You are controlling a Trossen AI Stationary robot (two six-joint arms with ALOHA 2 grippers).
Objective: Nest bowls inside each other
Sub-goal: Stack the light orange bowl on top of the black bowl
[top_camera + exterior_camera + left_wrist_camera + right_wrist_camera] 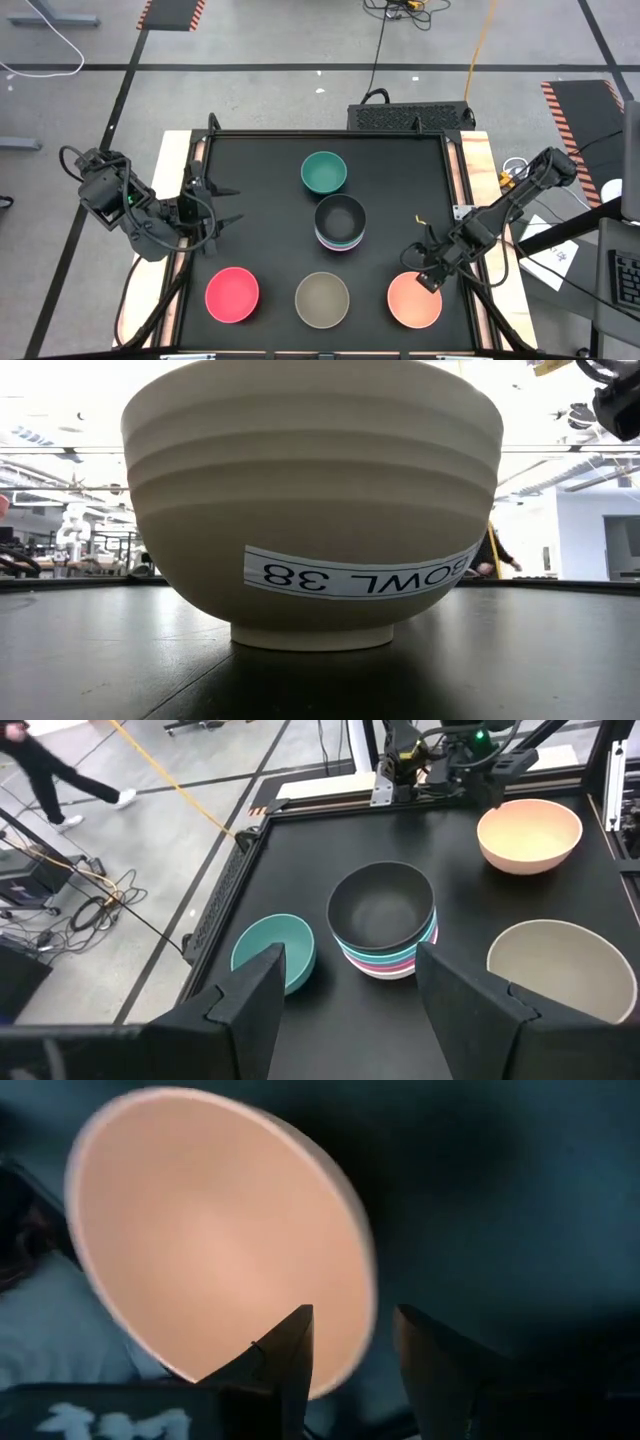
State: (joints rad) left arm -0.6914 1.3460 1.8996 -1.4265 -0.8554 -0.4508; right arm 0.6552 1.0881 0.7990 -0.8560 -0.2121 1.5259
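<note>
Black counter [270, 200] held a bowl stack [340, 223] in its middle. By the front right corner sat the peach bowl [414, 300]. Right claw [428, 278], fingers spread, hung at its rim, nearest. Left claw [228, 205] waited spread by the left edge.

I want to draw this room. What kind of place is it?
Probably a robot lab or workshop. Two robot arms work at a black table set with bowls. Cables trail over a grey floor marked with striped tape, and the low view shows a big hall with ceiling lights.
</note>
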